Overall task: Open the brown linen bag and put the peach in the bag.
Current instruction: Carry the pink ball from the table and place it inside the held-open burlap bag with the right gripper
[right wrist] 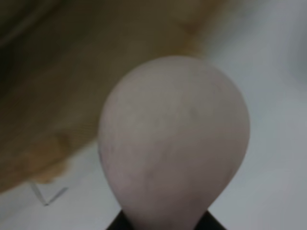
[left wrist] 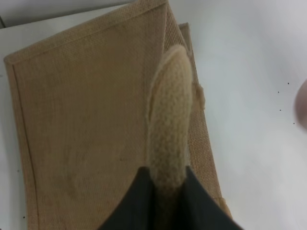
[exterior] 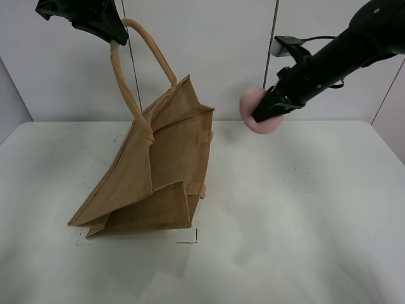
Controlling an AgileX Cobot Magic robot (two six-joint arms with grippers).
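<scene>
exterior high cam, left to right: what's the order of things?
left gripper, shut on the bag's handle → brown linen bag → peach, held off the table → right gripper shut on it

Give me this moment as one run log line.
left pincer: shut on brown linen bag handle, raised | right pincer: shut on peach, airborne beside bag | peach not yet bagged
</scene>
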